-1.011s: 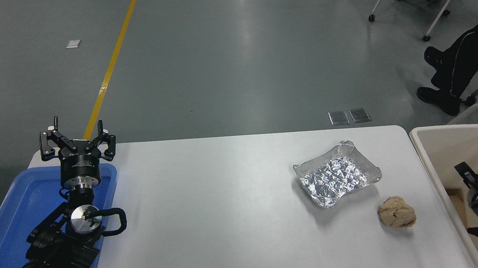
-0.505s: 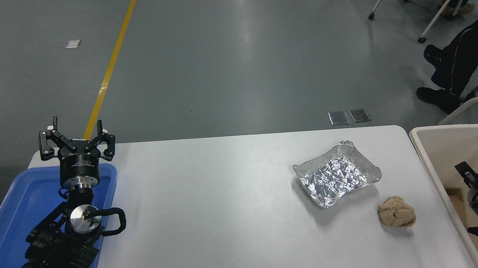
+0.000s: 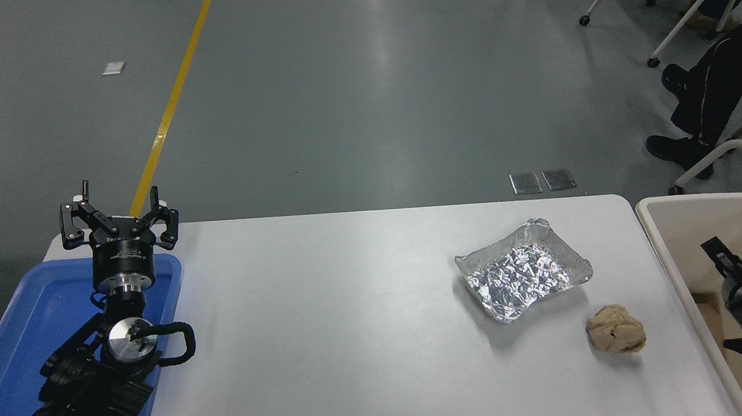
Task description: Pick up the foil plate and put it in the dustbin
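1. While the foil plate (image 3: 523,270) lies untouched on the white desk (image 3: 327,328), right of centre, it is turned askew: its long axis runs from near-left to far-right, one corner pointing at the near edge.
2. Right hand (image 3: 719,255): over the dustbin (image 3: 673,249) at the desk's right end, to the right of the plate and a little nearer. Its fingers are spread.
3. Left hand (image 3: 119,216): parked at the far left over a blue tray (image 3: 32,310), fingers spread wide, holding nothing, well apart from the plate.
4. Judgement: the right arm is much the nearer; its reach must go leftward and slightly farther.
5. Crumpled tan paper ball (image 3: 616,329): near-right of the plate, close to that path, apart from the foil.
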Robot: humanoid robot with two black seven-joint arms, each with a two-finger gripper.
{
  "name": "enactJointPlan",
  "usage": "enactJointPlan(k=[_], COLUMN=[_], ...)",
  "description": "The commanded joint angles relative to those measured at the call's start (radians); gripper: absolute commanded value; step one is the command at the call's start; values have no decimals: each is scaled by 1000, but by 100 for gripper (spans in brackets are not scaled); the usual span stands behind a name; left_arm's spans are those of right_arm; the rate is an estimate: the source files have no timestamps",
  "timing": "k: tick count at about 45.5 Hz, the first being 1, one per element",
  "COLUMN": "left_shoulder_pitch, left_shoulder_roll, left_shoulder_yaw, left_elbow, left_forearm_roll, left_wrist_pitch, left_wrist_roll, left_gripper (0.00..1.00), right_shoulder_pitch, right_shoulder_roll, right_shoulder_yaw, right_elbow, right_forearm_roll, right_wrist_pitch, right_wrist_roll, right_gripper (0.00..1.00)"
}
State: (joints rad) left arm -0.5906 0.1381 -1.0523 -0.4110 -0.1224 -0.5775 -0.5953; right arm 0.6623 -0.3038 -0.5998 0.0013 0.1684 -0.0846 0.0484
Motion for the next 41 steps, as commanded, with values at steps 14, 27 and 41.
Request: enactJointPlan(k=[14,27,41], left_shoulder_pitch=[2,2,2], left_shoulder_roll=[0,0,0], left_shoulder_yaw=[1,2,2], left_elbow=[0,-2,-2], left_forearm_roll=[1,3,4], left_wrist_pitch=[-1,-1,-1], left_wrist_roll=[2,2,2], left_gripper=[99,99,99], right_shoulder_pitch=[272,597,1163], right_shoulder_roll=[-116,-259,-98], right_shoulder_yaw=[-190,-219,-695], right_elbow=[296,707,1167], right_forearm_roll=[2,-115,-188], right_wrist_pitch=[6,14,157], right_wrist_roll=[1,1,4], right_gripper=[100,100,100])
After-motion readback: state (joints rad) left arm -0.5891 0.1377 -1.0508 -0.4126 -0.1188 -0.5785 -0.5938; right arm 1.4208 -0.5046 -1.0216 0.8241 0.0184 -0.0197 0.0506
